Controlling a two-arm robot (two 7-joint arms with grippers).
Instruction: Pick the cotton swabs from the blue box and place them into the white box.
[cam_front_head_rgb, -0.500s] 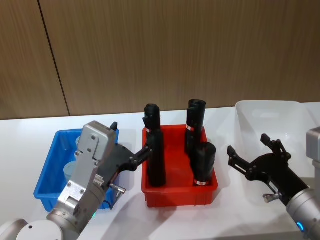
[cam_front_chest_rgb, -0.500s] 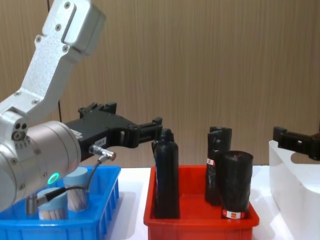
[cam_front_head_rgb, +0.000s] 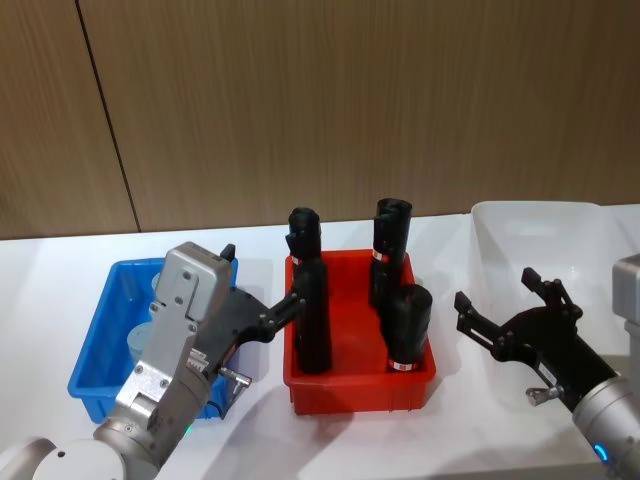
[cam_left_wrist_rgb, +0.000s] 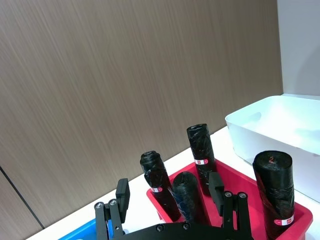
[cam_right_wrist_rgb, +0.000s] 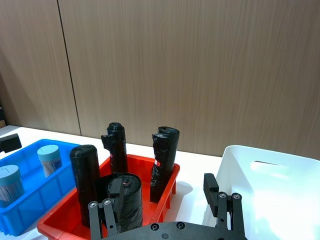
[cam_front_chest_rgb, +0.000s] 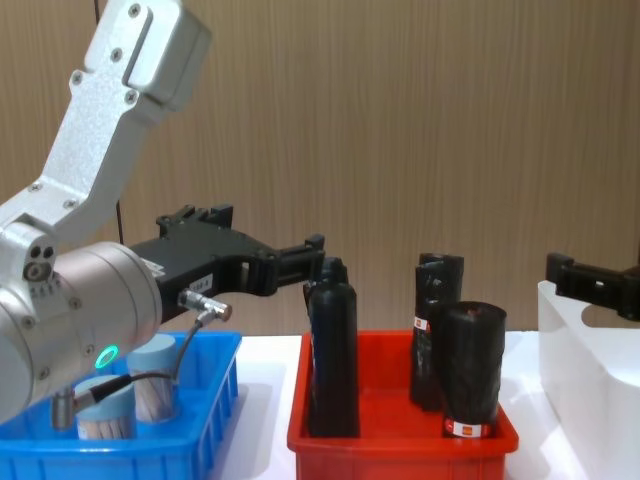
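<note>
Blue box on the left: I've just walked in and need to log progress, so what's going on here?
Nothing is gripped yet. The cotton swabs sit in the blue box; the left pincer hovers open over its edge beside the red bin of black rolls. The right pincer hovers open next to the white box.

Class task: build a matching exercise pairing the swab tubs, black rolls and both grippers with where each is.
Things
1. clear cylindrical cotton swab tubs
2. tall black rolls
3. left gripper
4. right gripper

Places
A. in the red plastic bin
B. at the white plastic bin, by its left wall
C. in the blue ribbed plastic bin
D. at the blue bin's right edge

Pairs: 1-C, 2-A, 3-D, 4-B
</note>
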